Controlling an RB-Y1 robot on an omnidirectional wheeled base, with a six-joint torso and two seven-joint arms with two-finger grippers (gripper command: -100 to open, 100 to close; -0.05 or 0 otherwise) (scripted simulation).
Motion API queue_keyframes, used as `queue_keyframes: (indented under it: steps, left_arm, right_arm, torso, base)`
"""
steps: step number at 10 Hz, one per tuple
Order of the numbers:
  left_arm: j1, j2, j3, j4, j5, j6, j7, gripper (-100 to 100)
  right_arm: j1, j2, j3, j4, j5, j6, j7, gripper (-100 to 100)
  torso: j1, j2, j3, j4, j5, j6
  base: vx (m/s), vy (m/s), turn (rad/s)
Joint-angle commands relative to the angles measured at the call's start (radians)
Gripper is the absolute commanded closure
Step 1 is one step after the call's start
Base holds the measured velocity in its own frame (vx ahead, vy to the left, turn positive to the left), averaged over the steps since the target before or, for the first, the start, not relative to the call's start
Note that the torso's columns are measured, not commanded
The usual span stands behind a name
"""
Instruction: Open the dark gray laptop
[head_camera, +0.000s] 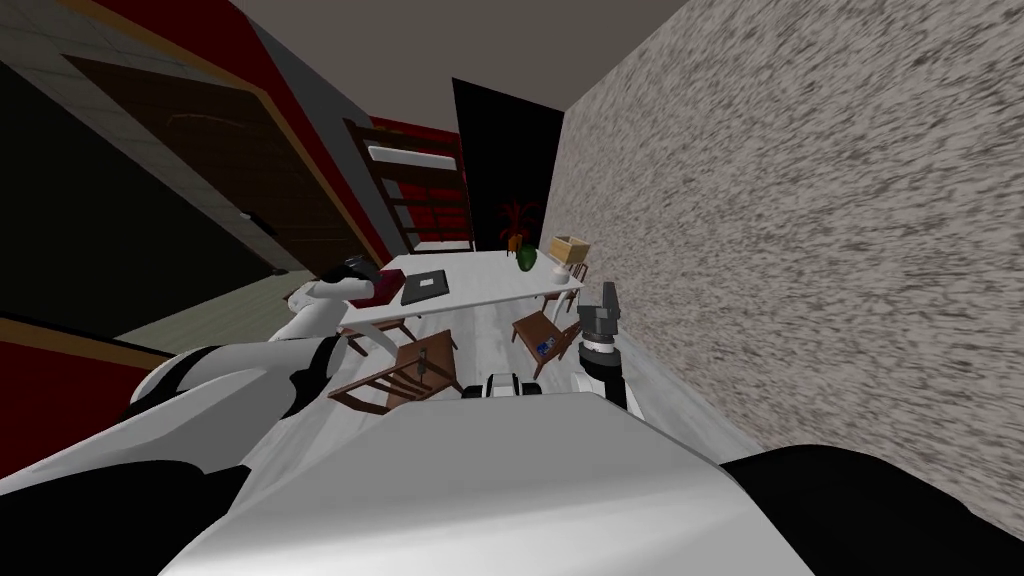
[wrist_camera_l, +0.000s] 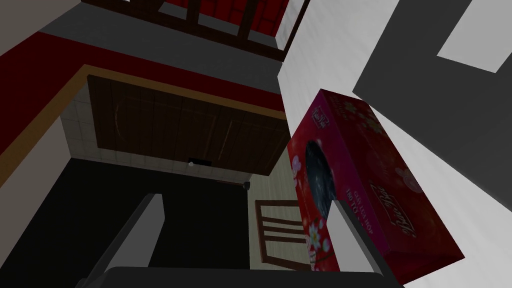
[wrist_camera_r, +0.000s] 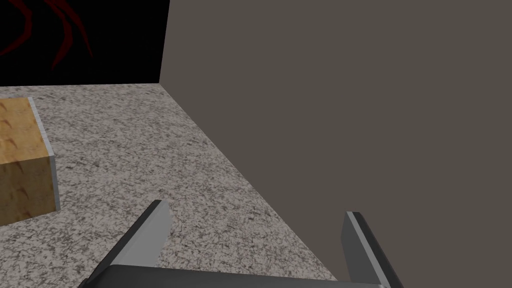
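A narrow room, seen from the head: a speckled wall (head_camera: 800, 250) runs along one side, and a white table (head_camera: 480, 290) stands ahead with brown chairs (head_camera: 400, 375) round it. The dark gray laptop (head_camera: 425, 286) lies shut on the table, just beside a red box (head_camera: 386, 288). The left gripper (head_camera: 352, 268) hovers at that end, while the right gripper (head_camera: 603, 305) is held up by the wall.

At the left wrist, the left gripper (wrist_camera_l: 246, 201) is spread wide and empty. The red box (wrist_camera_l: 360, 185) sits by one finger, with the laptop (wrist_camera_l: 400, 85) beyond. I'd clear the box first, then catch the lid's free edge and lift gently.

At the right wrist, the right gripper (wrist_camera_r: 256, 208) is also spread and empty, facing the wall, with a wooden box (wrist_camera_r: 22, 160) nearby.
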Motion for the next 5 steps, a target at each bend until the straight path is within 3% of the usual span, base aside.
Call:
queue_keyframes:
  steps: [1,2,4,5]
  left_arm:
    - [-0.001,0.003,-0.051,-0.002,0.004,0.003,0.015,-100]
    - [0.013,0.029,-0.087,-0.034,0.047,0.019,0.066,-100]
    - [0.013,0.029,-0.146,-0.034,0.047,0.019,0.074,-100]
    - [0.028,0.056,-0.183,-0.067,0.09,0.034,0.12,-100]
  right_arm:
    - [0.0,0.0,0.0,0.0,0.0,0.0,0.0,0]
    - [0.0,0.0,0.0,0.0,0.0,0.0,0.0,0]
    - [0.0,0.0,0.0,0.0,0.0,0.0,0.0,0]
    - [0.0,0.0,0.0,0.0,0.0,0.0,0.0,0]
  torso:
    - [0.0,0.001,0.0,0.0,0.0,0.0]
    - [0.001,0.001,0.001,0.0,0.0,-0.001]
    - [-0.001,-0.001,-0.001,0.0,0.0,0.0]
    - [0.0,-0.001,-0.001,0.0,0.0,0.0]
  base:
    - [0.002,-0.005,-0.026]
    - [0.028,-0.022,0.141]
    - [0.037,-0.029,0.063]
    - [0.047,-0.044,0.122]
